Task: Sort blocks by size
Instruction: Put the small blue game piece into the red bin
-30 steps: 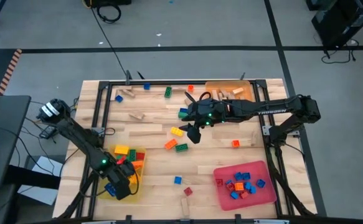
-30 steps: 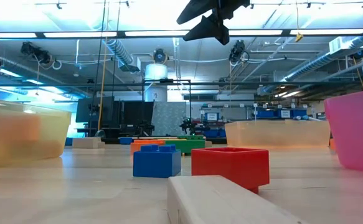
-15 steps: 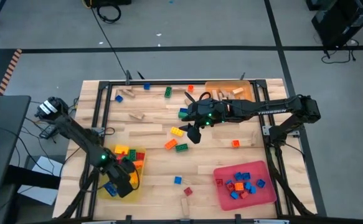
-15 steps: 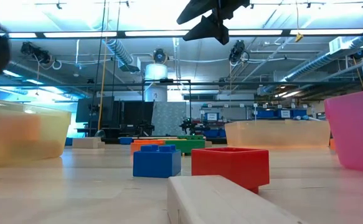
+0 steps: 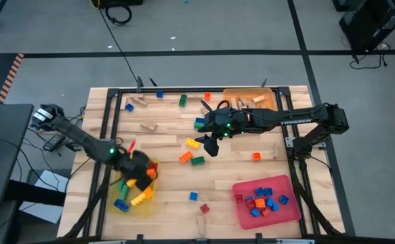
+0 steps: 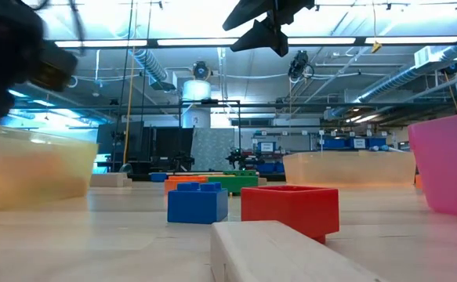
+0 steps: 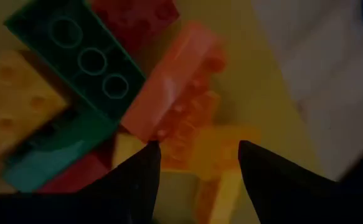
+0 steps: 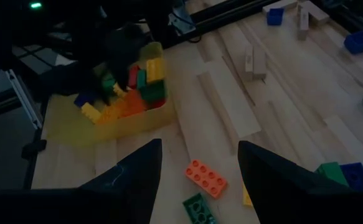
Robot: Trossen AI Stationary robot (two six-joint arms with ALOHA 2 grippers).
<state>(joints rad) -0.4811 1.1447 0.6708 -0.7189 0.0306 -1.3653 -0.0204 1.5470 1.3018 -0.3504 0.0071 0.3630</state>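
Operator: State the position and condition of each arm

Technician: Positions are read on the high view, 12 o'clock being the far edge of the desk [image 5: 251, 173]. The left arm [image 5: 82, 139] holds its jaws over the yellow tray [image 8: 81, 134] at the 8 o'clock corner. The left wrist view shows both fingers [image 7: 137, 183] spread, with nothing between them. Sorted bricks lie in the tray directly beneath. The right arm [image 5: 285, 120] holds its jaws above mid-desk. These are also released and empty.

Operator: Which block governs the next move?

Technician: In my judgement, the loose group at mid-desk. The orange brick [image 5: 185, 157] lies on the desk at about 8 o'clock from the right jaws, near them but below them, not touching. The green brick [image 5: 197, 160] sits just beside it, toward 7 o'clock from the jaws. The yellow brick [image 5: 192, 143] lies at 9 o'clock.

Operator: Long axis of the orange brick?

Technician: Oblique to the desk edges, as the right wrist view shows. The jaws would likely need to turn so as to close across its short side.

Operator: Which arm is nearer?

Technician: The right arm, clearly. The left jaws are well apart from this group, at about 8 o'clock from it. Other blocks lie scattered along the 12 o'clock edge
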